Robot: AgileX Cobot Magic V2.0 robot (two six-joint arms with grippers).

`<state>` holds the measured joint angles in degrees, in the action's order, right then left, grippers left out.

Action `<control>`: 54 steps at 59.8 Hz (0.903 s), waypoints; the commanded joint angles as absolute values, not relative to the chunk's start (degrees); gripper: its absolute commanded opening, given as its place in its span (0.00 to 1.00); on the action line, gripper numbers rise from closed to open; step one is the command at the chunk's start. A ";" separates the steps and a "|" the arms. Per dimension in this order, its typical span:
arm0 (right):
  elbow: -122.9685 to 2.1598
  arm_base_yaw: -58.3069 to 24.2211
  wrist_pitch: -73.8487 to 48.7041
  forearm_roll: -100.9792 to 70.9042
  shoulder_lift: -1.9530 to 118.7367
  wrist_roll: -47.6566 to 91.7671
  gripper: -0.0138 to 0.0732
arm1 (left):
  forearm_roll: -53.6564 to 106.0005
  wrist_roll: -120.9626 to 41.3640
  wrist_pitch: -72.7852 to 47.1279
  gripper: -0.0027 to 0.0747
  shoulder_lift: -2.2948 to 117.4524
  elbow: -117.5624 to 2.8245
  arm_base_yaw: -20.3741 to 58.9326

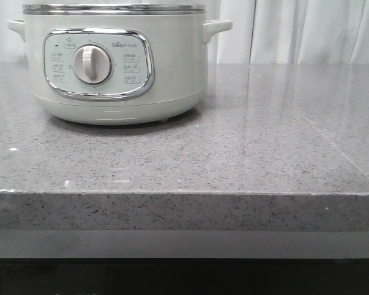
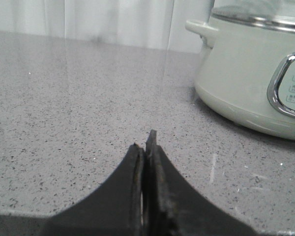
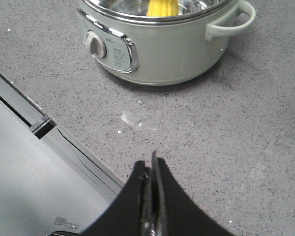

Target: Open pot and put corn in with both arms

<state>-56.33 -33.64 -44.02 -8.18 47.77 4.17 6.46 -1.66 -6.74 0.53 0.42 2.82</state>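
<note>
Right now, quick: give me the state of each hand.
Left hand: closed, holding nothing.
Right hand: closed, holding nothing; the corn sits inside the pot.

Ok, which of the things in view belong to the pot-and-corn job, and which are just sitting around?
Job things:
- pot, covered by a clear glass lid
- corn, inside the pot
- left gripper, shut and empty
- right gripper, shut and empty

Just there:
- grey countertop
- white curtain

The pot loses its top at the front view's edge; the corn shows only partly.
</note>
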 commanded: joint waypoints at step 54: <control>-57.04 -33.43 -39.58 -7.35 47.06 4.59 0.08 | 7.40 -1.36 2.13 0.01 -1.11 1.10 3.86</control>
<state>-56.18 -33.64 -44.14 -8.18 47.77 4.17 6.93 -1.66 -2.63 -0.31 0.42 3.53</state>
